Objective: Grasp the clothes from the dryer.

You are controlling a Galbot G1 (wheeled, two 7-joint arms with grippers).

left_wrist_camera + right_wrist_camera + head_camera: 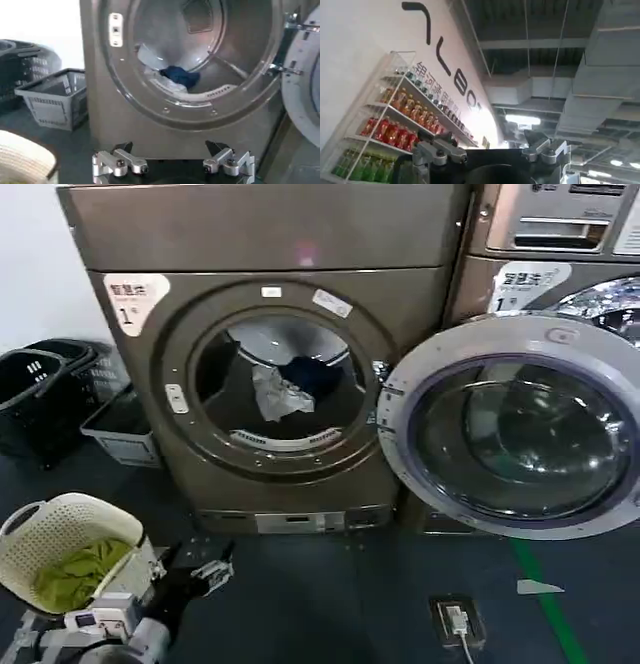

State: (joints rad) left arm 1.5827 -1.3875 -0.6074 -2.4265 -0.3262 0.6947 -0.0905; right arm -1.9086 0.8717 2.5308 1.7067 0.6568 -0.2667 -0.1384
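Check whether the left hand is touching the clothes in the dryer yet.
Apart. In the head view the left hand sits low near the floor, well below the dryer opening, while the clothes lie inside the drum.

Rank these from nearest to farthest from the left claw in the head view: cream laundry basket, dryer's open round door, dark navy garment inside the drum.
1. Cream woven plastic laundry basket, just left of the left claw, low on the floor.
2. Dark navy blue rumpled garment, up inside the drum.
3. Dryer's open round grey-rimmed glass door, swung to the right.
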